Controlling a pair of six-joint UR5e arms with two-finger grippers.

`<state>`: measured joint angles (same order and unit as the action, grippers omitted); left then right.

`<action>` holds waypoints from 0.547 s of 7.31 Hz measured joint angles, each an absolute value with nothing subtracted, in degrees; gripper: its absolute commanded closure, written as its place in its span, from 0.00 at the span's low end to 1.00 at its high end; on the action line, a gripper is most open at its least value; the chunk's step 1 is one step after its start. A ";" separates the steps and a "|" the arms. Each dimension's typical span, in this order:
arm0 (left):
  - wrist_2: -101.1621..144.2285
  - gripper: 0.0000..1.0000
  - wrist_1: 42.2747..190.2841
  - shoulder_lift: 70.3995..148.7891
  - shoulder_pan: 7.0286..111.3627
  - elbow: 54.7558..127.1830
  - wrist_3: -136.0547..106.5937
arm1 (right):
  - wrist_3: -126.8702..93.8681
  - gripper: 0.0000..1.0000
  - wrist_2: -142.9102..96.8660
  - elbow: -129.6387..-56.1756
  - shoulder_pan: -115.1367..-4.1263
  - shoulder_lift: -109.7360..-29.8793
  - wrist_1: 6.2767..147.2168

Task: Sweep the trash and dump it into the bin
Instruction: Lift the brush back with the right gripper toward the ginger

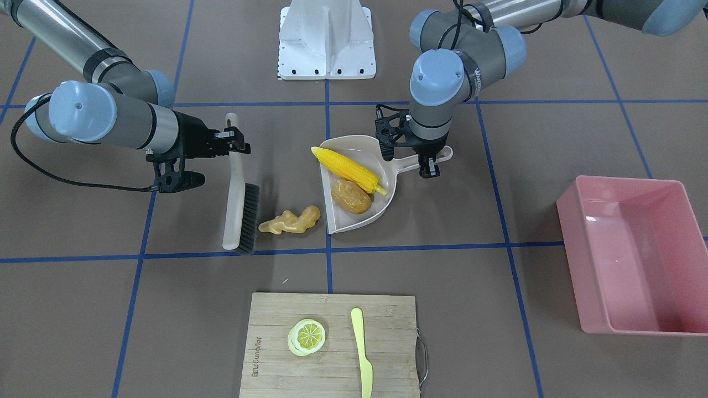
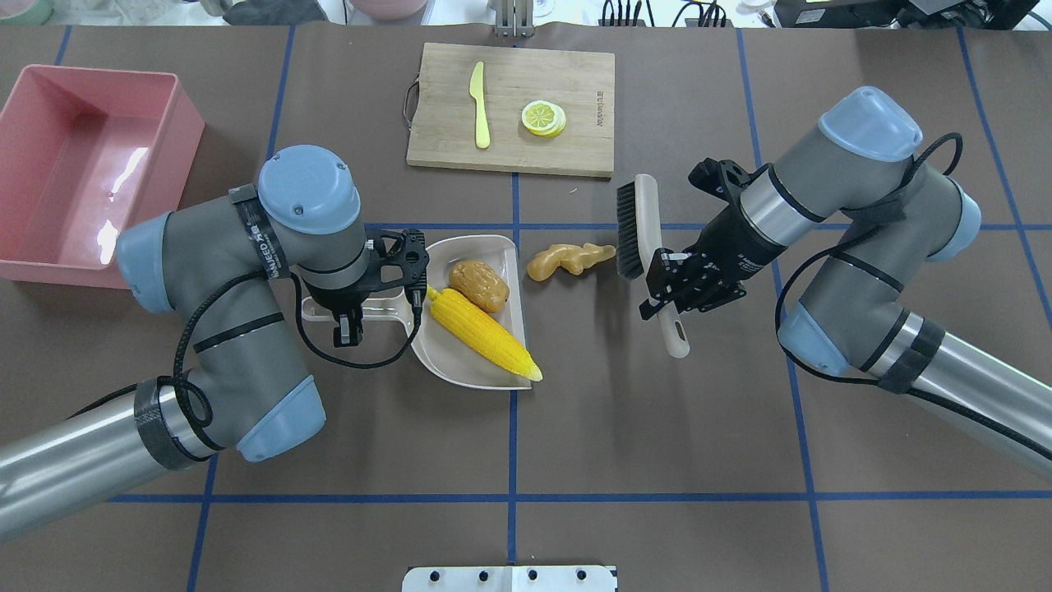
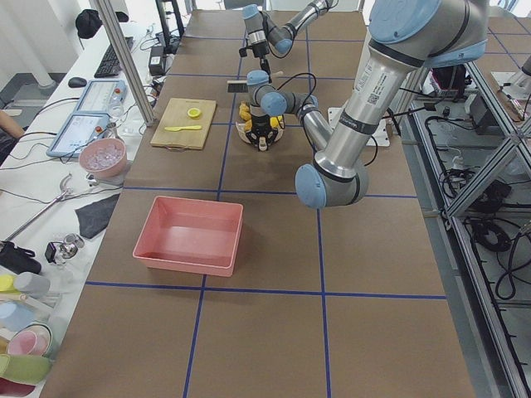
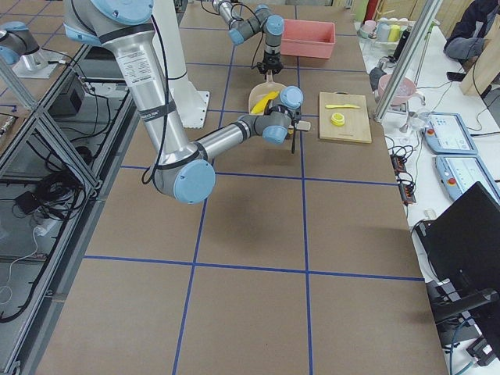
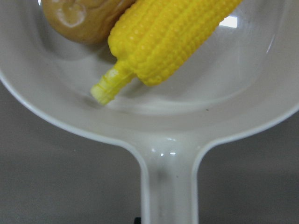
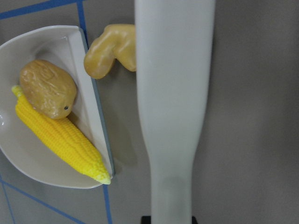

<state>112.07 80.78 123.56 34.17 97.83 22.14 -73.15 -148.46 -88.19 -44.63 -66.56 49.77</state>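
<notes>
The yellow corn cob and the brown potato lie in the beige dustpan. The tan ginger root lies on the table just outside the pan's open edge, between it and the brush. My left gripper is shut on the dustpan handle. My right gripper is shut on the brush handle, with the bristles standing close beside the ginger. The pink bin stands far off on my left, with nothing in it.
A wooden cutting board with a lemon slice and a pale yellow knife lies at the far side of the table, beyond the dustpan. The robot's white base stands at the near side.
</notes>
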 measured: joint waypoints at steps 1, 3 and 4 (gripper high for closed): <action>112.06 1.00 80.97 123.45 34.18 97.83 21.91 | -72.25 1.00 -147.73 -87.10 -43.64 -66.63 49.77; 112.06 1.00 82.25 122.77 34.19 97.77 21.32 | -71.85 1.00 -146.26 -86.34 -40.74 -66.40 49.75; 112.06 1.00 82.75 122.51 34.22 97.75 21.23 | -71.84 1.00 -145.98 -86.26 -39.96 -66.02 49.76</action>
<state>112.06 82.75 122.51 34.22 97.75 21.23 -71.84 -145.98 -86.26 -39.96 -66.02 49.76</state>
